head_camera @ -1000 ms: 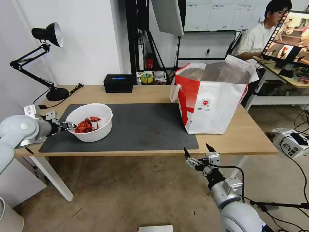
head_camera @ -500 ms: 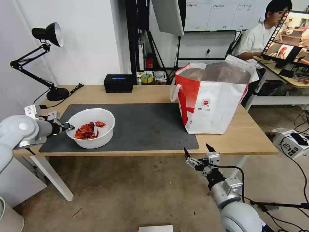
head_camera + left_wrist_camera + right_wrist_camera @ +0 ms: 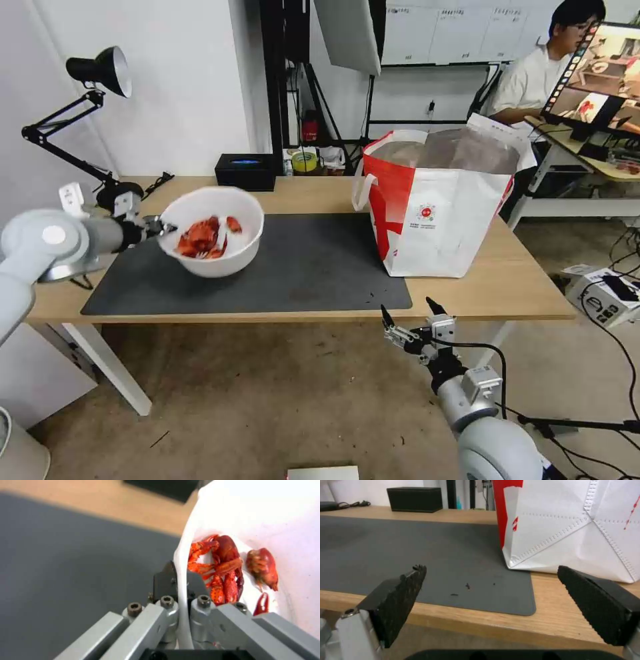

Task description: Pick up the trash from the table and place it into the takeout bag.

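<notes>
From the head view, the white bowl (image 3: 215, 231) has left the dark mat (image 3: 293, 267). A second ago it sat on the mat near the bench's (image 3: 320, 190) left front edge; now it hangs above the mat's left end, farther back and slightly to the right, tipped so its red scraps (image 3: 203, 238) pile toward the low side. The left claw (image 3: 157, 227) is clamped on the bowl's left rim and carries it. The takeout bag (image 3: 440, 213) stands open on the right of the bench, well apart from the bowl; the lift is still under way and the carry across to the bag remains. The right claw (image 3: 408, 319) is held at the near edge of the bench, a little above its top, fingers apart, holding nothing, where it was a second ago.

In the left wrist view, the bowl's thin white rim (image 3: 182, 580) runs between the claw's two fingers, one outside the wall and one inside beside the scraps (image 3: 222, 570). The mat (image 3: 73, 565) lies below.

In the right wrist view, the two black fingers (image 3: 403, 592) stand wide apart, with the mat (image 3: 420, 547) and the bag's lower corner (image 3: 573, 530) beyond them.
</notes>
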